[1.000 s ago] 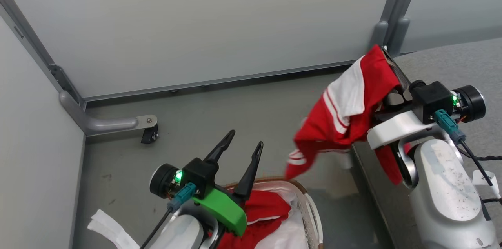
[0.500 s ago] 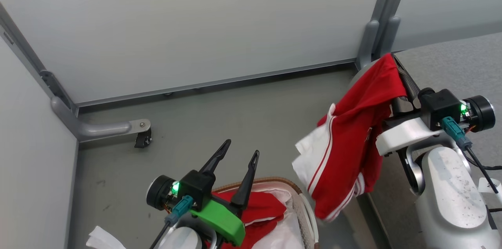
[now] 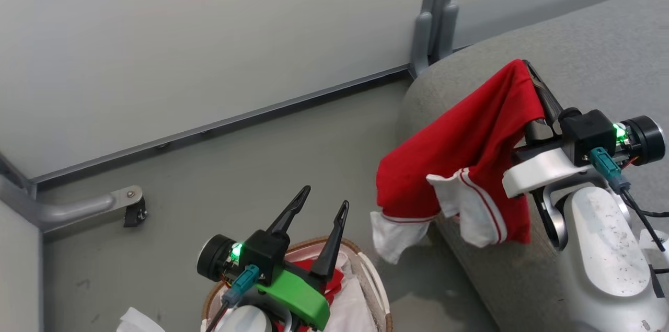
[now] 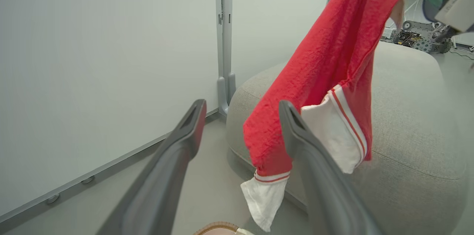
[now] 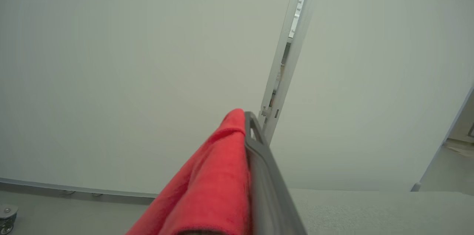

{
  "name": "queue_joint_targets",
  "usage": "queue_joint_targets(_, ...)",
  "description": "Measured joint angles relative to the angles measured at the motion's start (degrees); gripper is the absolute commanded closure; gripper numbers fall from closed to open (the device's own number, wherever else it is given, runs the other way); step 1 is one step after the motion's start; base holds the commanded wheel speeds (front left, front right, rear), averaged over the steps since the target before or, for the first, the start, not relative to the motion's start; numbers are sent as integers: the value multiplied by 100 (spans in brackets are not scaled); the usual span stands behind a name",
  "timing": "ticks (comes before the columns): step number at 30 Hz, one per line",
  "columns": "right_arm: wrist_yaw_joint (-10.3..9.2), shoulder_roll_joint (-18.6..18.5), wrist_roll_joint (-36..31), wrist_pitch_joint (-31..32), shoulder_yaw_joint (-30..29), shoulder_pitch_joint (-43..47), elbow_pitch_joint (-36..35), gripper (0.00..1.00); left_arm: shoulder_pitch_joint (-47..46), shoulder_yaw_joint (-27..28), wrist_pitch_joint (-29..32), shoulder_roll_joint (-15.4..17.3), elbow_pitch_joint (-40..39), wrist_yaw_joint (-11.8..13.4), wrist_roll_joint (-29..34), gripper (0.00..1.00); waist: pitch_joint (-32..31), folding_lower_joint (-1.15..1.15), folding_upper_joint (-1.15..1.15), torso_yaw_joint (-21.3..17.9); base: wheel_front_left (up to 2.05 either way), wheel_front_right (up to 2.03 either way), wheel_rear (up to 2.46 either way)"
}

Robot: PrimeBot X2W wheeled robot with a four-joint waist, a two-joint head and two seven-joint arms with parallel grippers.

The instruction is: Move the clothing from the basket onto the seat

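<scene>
Seat behind clothing in right jaws

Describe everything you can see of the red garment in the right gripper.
The red garment is soft, slightly crinkled fabric with white panels edged in thin red-and-white stripes. Pinched at its top between the fingers of the right gripper, it hangs loose in folds, a white cuff lowest. It dangles beside the seat's rounded edge; whether it touches the seat I cannot tell.
</scene>
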Motion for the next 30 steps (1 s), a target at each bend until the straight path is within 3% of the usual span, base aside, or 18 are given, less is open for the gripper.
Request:
queue_joint_targets(11,0,-5,-127,-1,-214,-185,-79,100,-194,-133,0,-19,-22,-22,112,0,332,0,0,-891,0,0,0)
queue_joint_targets(21,0,-24,-134,0,-505,-923,-94,100,-593,-248,0,-8,18,-23,266,0,1046,0,0,-1052,0,0,0)
queue_joint_targets(25,0,-311,-134,-1,-811,-1686,-16,100,-784,-234,0,69,7,-23,336,0,1361,0,0,-966,0,0,0)
queue_joint_targets(30,0,-1120,-268,-1,-1139,-2831,308,100,-990,-205,0,151,-81,-23,412,0,1740,0,0,-784,0,0,0)
